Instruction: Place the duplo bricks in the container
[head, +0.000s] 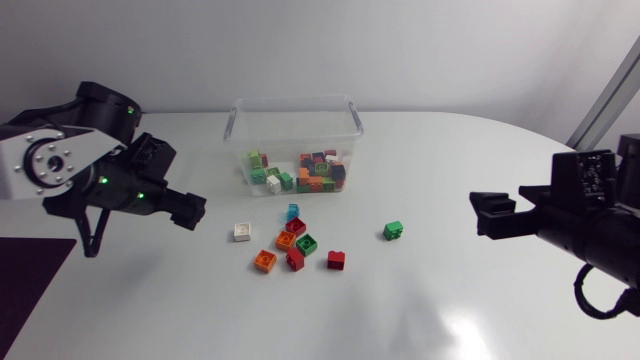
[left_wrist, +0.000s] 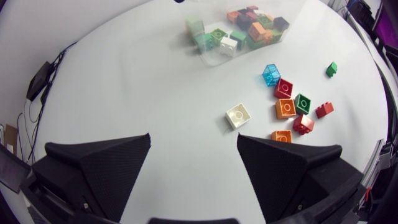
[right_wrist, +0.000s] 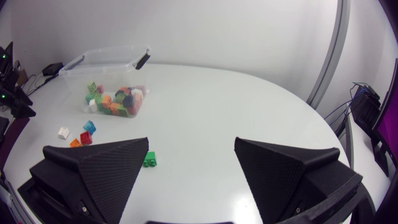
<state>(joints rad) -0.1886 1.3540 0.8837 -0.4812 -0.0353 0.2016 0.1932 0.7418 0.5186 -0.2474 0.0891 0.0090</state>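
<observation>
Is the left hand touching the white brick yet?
Apart. The left wrist view shows bare table between the open left hand and the white brick, which lies ahead of it.

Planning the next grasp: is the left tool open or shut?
Open: the left tool shows its fingers wide apart, nothing held between them.

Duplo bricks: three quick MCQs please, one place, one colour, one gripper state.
1. The lone green brick lies: A) inside the container B) on the table, toward the right arm C) in a gripper.
2. Loose brick nearest the left gripper is: A) blue B) white C) red.
3. Left gripper is: A) open, empty B) shut on a brick C) out of view.
1B, it sits outside the container, apart from the rest; 2B, the white brick is closest; 3A, fingers apart, nothing between.
</observation>
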